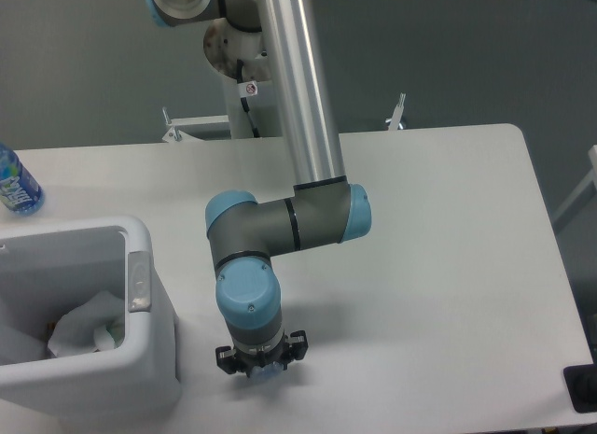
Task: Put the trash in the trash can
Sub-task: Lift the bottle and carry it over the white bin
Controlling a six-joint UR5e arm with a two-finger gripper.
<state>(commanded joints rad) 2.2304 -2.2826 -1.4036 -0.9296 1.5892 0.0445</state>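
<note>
While one tool [260,367] hangs, one bin [149,359].

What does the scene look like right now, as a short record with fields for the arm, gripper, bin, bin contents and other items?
arm: reaches down over the near part of the table, to the right of the bin
gripper: pointing down at the table, fingers visible below the wrist, partly open
bin: white, at the left near corner
bin contents: crumpled white tissue inside
other items: bottle with blue label at the far left edge
</note>
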